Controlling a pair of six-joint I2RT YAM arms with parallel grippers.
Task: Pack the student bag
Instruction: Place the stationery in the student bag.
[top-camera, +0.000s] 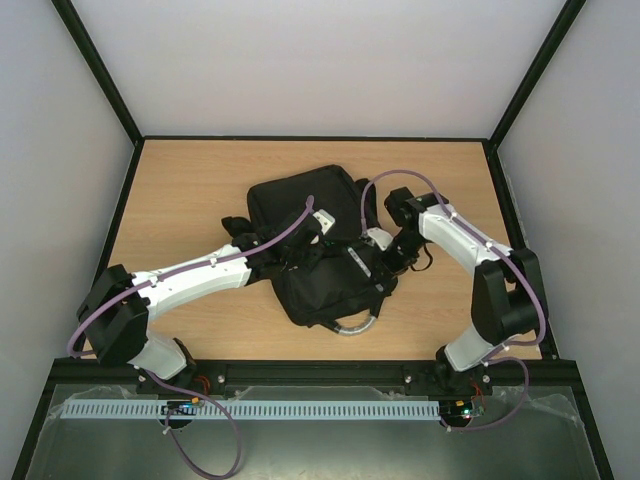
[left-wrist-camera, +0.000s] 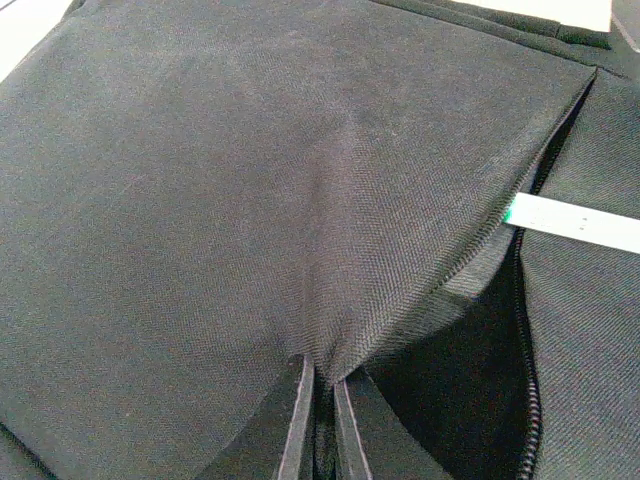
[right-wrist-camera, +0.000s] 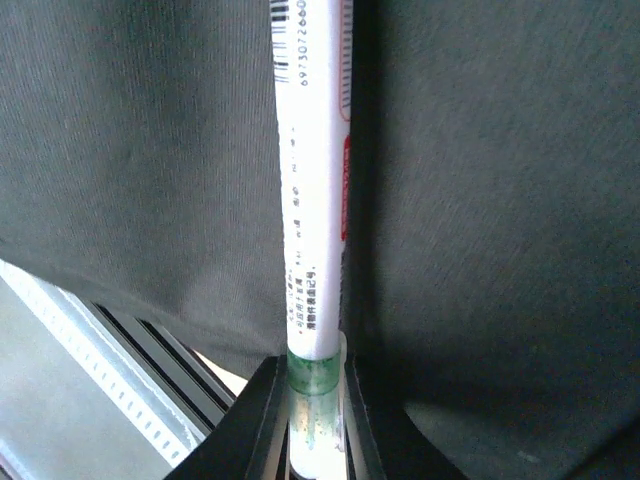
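Black student bag (left-wrist-camera: 250, 180) fabric is sitting pinched in the left end effector (left-wrist-camera: 320, 425); slipping could be closing the opening (left-wrist-camera: 480, 380) on the pen (right-wrist-camera: 310, 200) the right end effector (right-wrist-camera: 316, 420) is gripping.

Light wooden table (top-camera: 190, 190), white walls (top-camera: 320, 60), black frame (top-camera: 99, 72), perforated white strip (top-camera: 300, 410) along near edge, white barcoded pen (right-wrist-camera: 312, 200)

Light wooden table (top-camera: 185, 185), black frame around it, student bag (top-camera: 300, 195) lying flat near its middle
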